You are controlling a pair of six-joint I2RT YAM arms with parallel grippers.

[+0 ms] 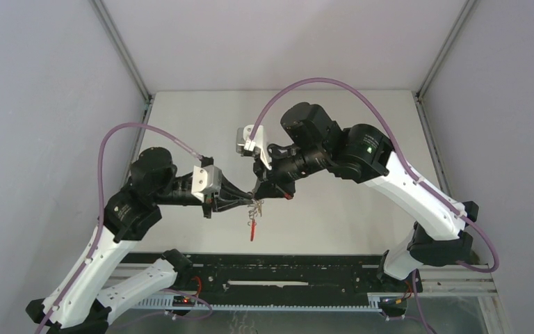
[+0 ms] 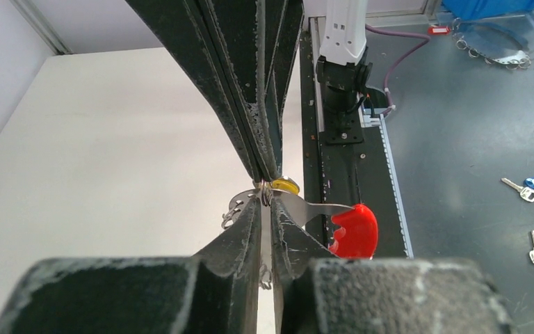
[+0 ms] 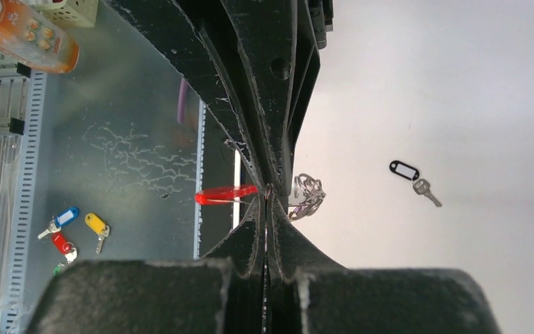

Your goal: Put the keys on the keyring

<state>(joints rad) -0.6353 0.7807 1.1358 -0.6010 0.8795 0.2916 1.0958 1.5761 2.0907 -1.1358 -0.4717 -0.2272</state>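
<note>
table (image 1: 348,125): white | grey surface (image 3: 132,125): scuffed, beside table | blue-tagged key (image 3: 66,217), red-tagged key (image 3: 61,243): on it, close together

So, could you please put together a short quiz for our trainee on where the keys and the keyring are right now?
1. True or false: the right fingers hold the black-tagged key.
2. In the top view, the keyring is: A) lying by the left arm's base; B) hanging where the left fingers and right fingers meet; C) lying by the right arm's base.
3. In the left wrist view, what colour is the tag at the meeting fingertips?
Key: 1 false, that key lies on the table, apart from both arms; 2 B; 3 red.
</note>
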